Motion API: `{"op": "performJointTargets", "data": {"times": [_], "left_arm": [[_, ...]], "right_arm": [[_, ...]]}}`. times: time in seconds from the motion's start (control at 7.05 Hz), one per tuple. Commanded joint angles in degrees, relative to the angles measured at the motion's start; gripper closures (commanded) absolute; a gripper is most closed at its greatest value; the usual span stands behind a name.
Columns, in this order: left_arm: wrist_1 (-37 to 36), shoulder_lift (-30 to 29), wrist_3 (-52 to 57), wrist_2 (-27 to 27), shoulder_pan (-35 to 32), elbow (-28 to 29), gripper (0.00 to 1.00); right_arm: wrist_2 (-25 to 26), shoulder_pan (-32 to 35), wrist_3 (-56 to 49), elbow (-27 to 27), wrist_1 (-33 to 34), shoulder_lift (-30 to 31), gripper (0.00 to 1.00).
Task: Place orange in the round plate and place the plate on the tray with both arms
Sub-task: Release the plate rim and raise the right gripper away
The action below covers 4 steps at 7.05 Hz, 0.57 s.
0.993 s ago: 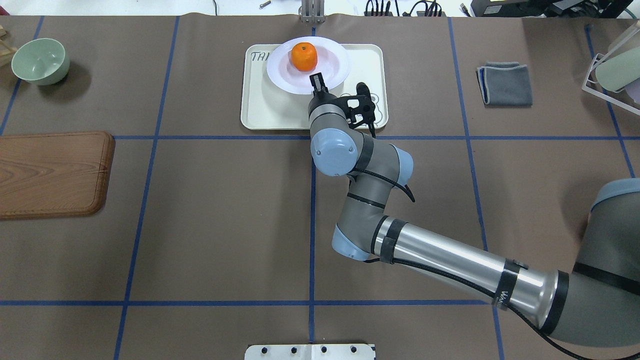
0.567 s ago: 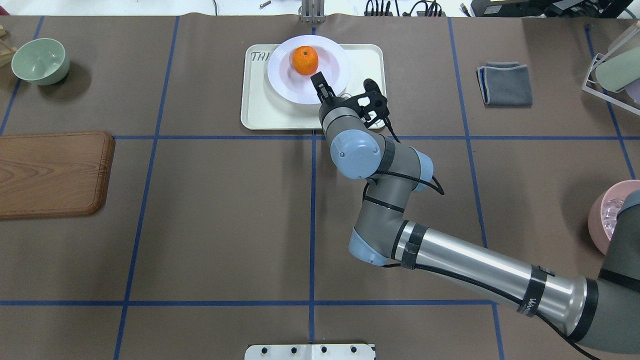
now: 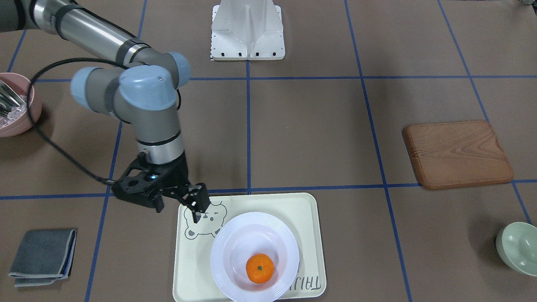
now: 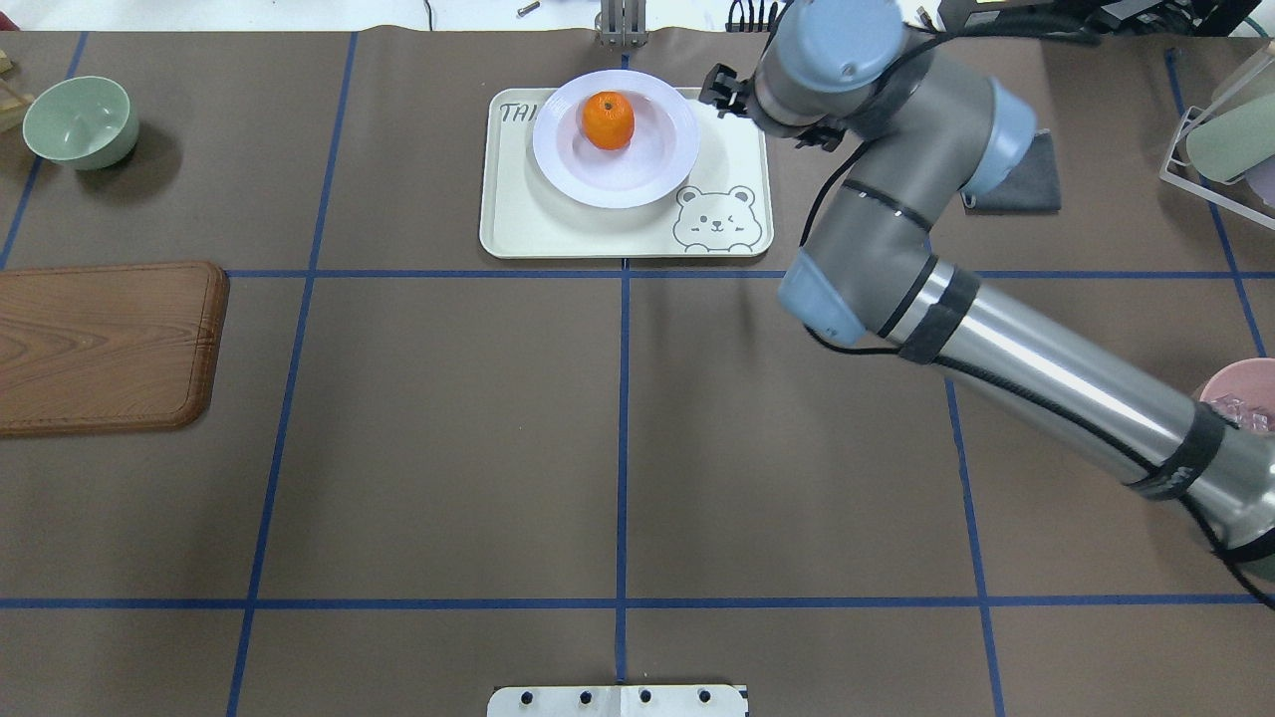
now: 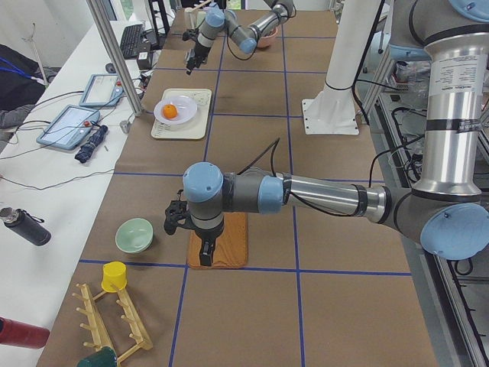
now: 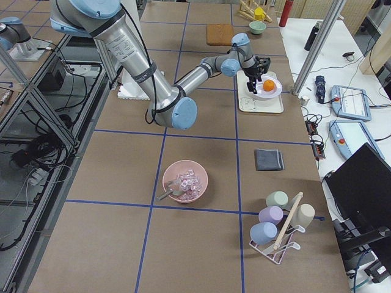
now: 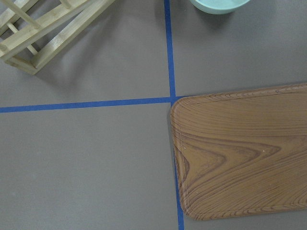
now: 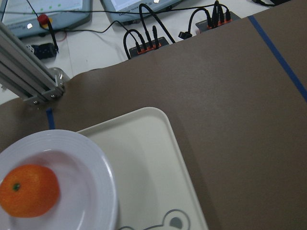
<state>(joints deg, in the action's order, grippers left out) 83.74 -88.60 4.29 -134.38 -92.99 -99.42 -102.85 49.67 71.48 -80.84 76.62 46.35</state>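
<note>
The orange point(image 4: 608, 119) lies in the well of the round white plate point(image 4: 647, 174), and the plate rests flat on the cream tray point(image 4: 528, 224) at the table's far middle. In the front-facing view my right gripper point(image 3: 196, 212) hangs over the tray's bear-face corner, just beside the plate's point(image 3: 235, 247) rim. It is open and holds nothing. From overhead its own wrist hides only part of it. The right wrist view looks down on the orange point(image 8: 29, 190) and the tray point(image 8: 144, 153). My left gripper point(image 5: 205, 256) shows only in the exterior left view, above the wooden board point(image 5: 229, 237). It is open and holds nothing.
A brown wooden board point(image 4: 100, 344) lies at the left and a pale green bowl point(image 4: 80, 121) at the far left. To the right are a folded grey cloth point(image 3: 42, 256), a pink bowl point(image 3: 14, 111) and a cup rack point(image 4: 1220, 139).
My right gripper has let go of the plate's rim, risen and swung right. The plate now lies flat on the tray, and the bear drawing is uncovered.
</note>
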Motion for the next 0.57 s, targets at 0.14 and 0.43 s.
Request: {"op": "performJointTargets", "data": {"times": [0.14,0.43], "left_arm": [[0.02,0.53,0.19,0.0,0.0,0.02,0.01],[1.85,0.98,0.01,-0.09,0.0,-0.15,0.01]], "right_arm": [[-22.97,19.97,-40.16,-1.25,3.0,11.79,0.0],[-26.95,30.79,-64.25,-1.34,10.53,18.31,0.0]]}}
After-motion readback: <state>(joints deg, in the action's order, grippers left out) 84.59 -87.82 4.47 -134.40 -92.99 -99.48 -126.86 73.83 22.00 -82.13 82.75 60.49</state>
